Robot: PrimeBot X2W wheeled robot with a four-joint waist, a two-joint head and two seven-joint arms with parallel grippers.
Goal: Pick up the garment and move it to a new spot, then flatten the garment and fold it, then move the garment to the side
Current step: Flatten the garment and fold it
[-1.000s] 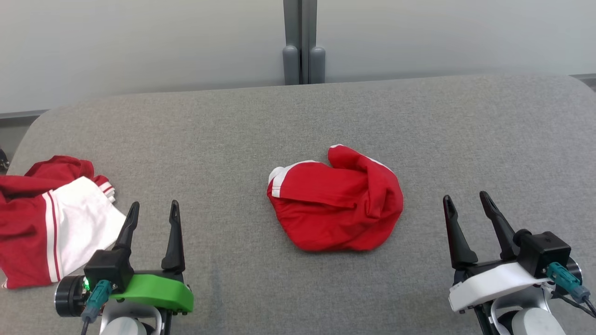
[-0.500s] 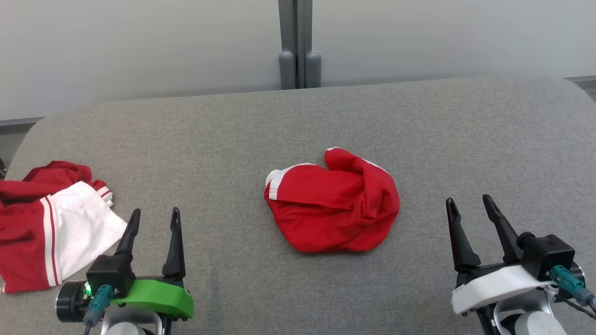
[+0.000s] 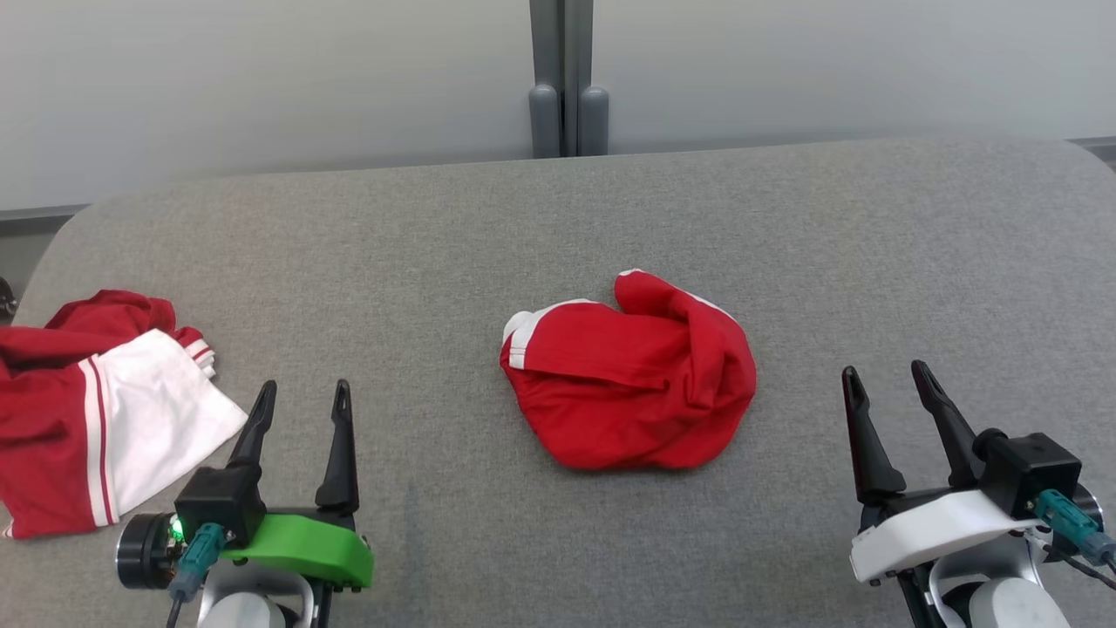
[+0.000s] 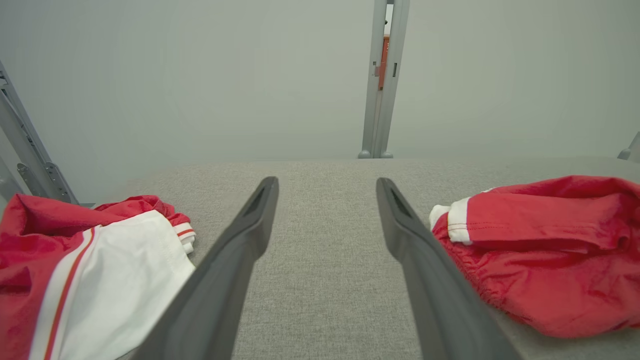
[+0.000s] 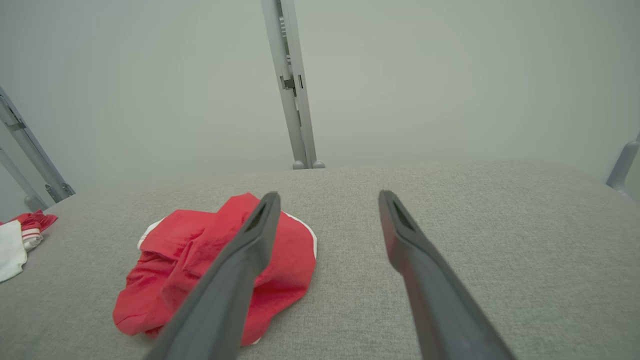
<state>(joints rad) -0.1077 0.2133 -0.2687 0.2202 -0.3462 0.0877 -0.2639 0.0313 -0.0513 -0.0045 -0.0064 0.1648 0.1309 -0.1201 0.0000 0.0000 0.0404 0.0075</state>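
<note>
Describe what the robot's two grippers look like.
Both have two long dark tapered fingers. The left gripper has a green mount, black block, green light and teal cable plug; the right gripper a white mount, black block and teal plug.

A lab-like test bay: grey fabric-covered table (image 3: 558, 218) against plain pale partition panels (image 3: 261, 78).

Crumpled red garment (image 3: 629, 375) with white trim, bunched mid-table, untouched
</note>
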